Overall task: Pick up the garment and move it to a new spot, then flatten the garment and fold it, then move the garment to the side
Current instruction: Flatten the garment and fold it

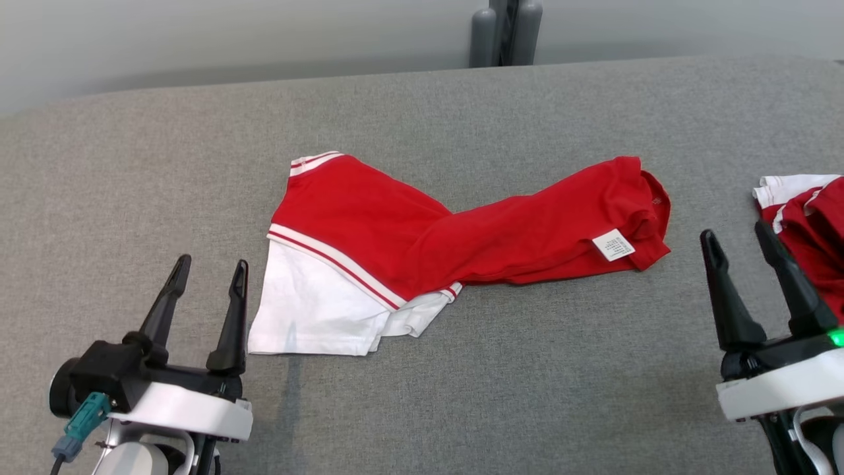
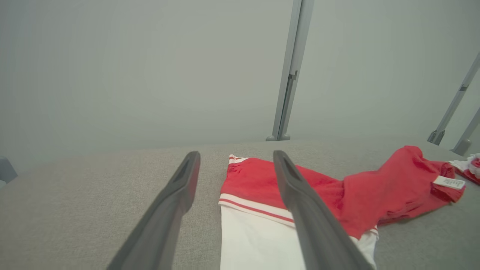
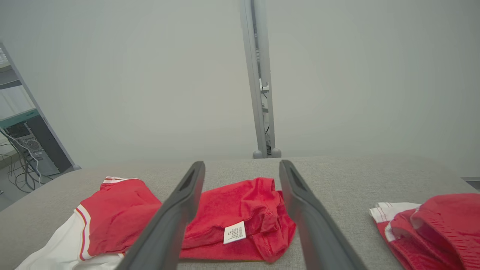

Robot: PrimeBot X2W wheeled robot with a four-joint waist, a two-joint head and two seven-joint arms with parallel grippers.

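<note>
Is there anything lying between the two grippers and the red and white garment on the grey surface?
Nothing visible. Only bare grey surface separates the open left gripper and the open right gripper from the garment. A second red and white garment lies to the right of the right gripper, not in the way.

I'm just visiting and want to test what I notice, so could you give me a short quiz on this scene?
1. True or false: the left gripper is holding the red and white garment.
2. Which end of that garment carries the white label: A, the red end nearer the right gripper; B, the white end?
3. Fill in: a second red and white garment lies on the grey table at the robot's far ____.
Key: 1 false, both grippers are open, holding nothing; 2 A; 3 right.
</note>
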